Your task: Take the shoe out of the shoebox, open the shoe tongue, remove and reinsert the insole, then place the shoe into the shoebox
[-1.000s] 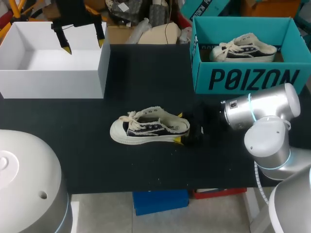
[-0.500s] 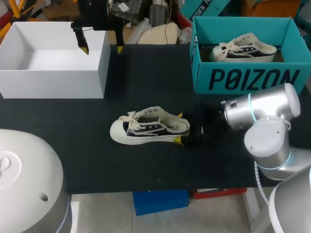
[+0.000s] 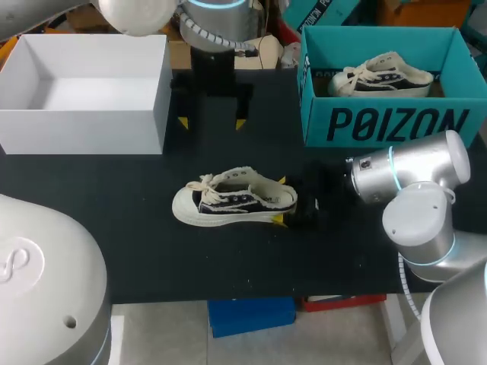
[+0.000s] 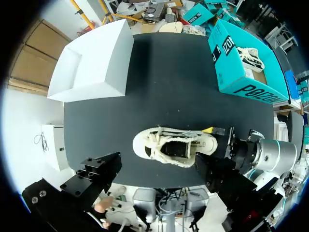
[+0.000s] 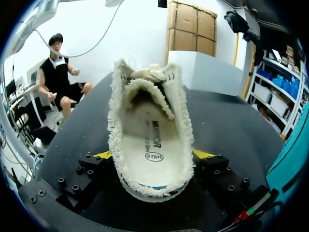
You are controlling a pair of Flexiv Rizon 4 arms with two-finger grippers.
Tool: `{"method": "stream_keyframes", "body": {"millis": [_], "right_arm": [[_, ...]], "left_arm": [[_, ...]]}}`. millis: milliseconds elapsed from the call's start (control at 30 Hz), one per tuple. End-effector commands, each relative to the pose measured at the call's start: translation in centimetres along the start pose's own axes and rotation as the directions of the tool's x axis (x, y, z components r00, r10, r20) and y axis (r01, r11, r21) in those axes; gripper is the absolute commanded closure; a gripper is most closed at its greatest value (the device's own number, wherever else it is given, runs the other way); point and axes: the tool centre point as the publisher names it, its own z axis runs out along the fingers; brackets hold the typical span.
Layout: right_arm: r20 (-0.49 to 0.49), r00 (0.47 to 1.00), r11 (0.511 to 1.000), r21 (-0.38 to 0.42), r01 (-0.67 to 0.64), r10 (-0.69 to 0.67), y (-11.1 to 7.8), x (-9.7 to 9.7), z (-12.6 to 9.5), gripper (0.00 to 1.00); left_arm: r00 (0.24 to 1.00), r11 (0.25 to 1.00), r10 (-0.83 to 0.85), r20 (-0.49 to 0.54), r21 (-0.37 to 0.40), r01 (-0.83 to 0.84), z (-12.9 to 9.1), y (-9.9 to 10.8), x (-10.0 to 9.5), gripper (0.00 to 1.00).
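A cream low shoe (image 3: 232, 201) with dark sides lies on the black table (image 3: 137, 251), toe to the left. My right gripper (image 3: 282, 201) is shut on its heel, one yellow tip on each side. The right wrist view looks into the shoe (image 5: 149, 121) from the heel: fleecy collar, insole (image 5: 152, 159) inside, a yellow fingertip (image 5: 103, 154) against its side. My left gripper (image 3: 211, 122) hangs open behind the shoe, high above the table. From the left wrist view its black fingers (image 4: 99, 174) frame the shoe (image 4: 174, 147) far below. The teal shoebox (image 3: 449, 53) stands at the back right.
A second, matching shoe (image 3: 380, 76) lies inside the teal shoebox. An open white box (image 3: 156, 99) stands at the back left. Bare black table surrounds the shoe to its left and in front.
My left arm has swung from over the white box to the right and forward, to above the table behind the shoe. The right gripper and the shoe have stayed still.
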Motion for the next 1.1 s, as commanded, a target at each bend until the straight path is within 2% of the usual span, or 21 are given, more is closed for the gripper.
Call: {"method": "stream_keyframes", "body": {"millis": [33,467,700,867,1100], "right_arm": [[0.002,1.0,1.0,0.001,-0.001,0.001,-0.1,0.1,0.1,1.0],[0.002,1.0,1.0,0.001,-0.001,0.001,-0.1,0.1,0.1,1.0],[0.002,1.0,1.0,0.001,-0.001,0.001,-0.1,0.1,0.1,1.0],[0.002,1.0,1.0,0.001,-0.001,0.001,-0.1,0.1,0.1,1.0],[0.002,1.0,1.0,0.001,-0.001,0.001,-0.1,0.1,0.1,1.0]], "left_arm": [[0.999,1.0,0.0,0.034,-0.016,0.001,1.1,-0.1,1.5,0.0],[0.999,1.0,0.0,0.034,-0.016,0.001,1.1,-0.1,1.5,0.0],[0.998,0.998,-0.043,0.035,0.047,0.041,1.0,1.1,3.4,0.0],[0.996,0.999,-0.008,0.087,0.047,0.004,2.6,2.5,5.2,0.0],[0.995,0.999,0.04,0.097,-0.02,-0.038,5.6,3.7,6.3,0.0]]}}
